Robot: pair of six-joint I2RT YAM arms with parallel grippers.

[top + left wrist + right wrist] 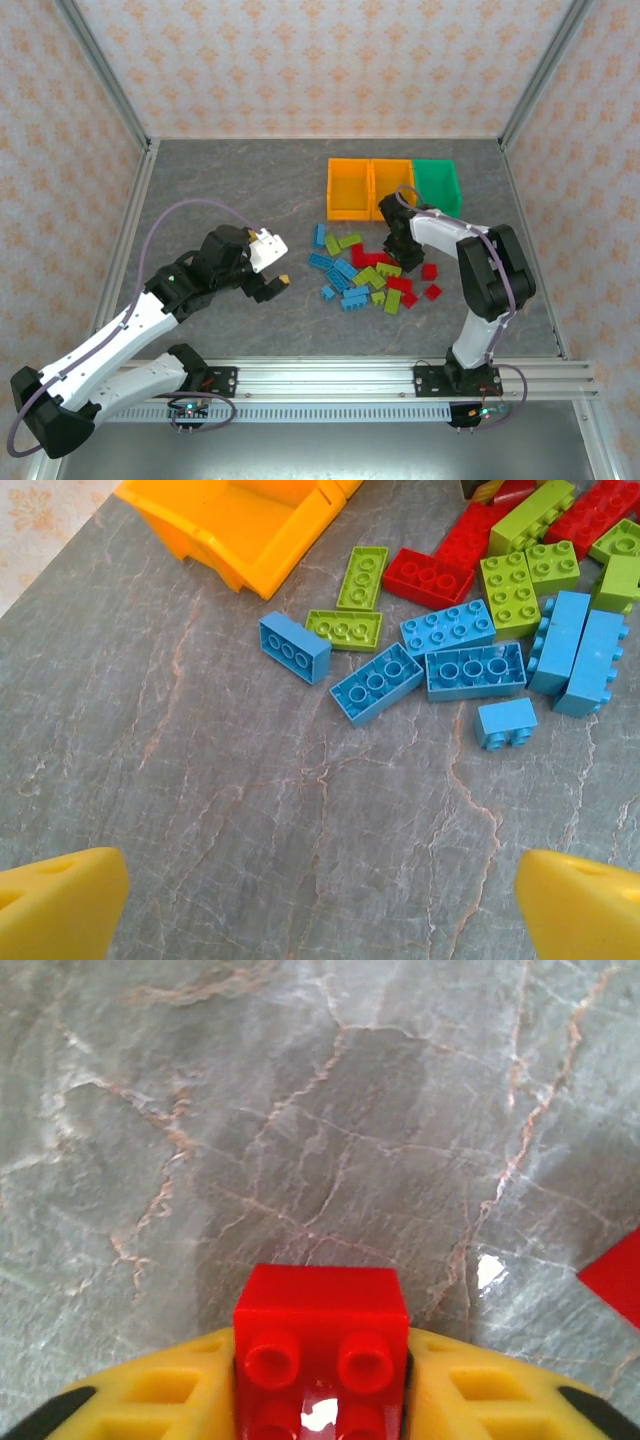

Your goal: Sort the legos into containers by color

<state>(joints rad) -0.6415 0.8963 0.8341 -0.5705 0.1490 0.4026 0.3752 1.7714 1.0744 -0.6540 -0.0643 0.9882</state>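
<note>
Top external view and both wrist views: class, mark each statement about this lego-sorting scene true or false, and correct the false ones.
1. The right gripper is shut on a red lego. True.
2. The left gripper holds a blue lego. False: it is open and empty, above bare table.
3. Three containers stand side by side at the far side of the table. True.
4. The green container is at the left end of the row. False: it is at the right end.
5. Every lego is already in a container. False: many legos lie loose on the table.
</note>
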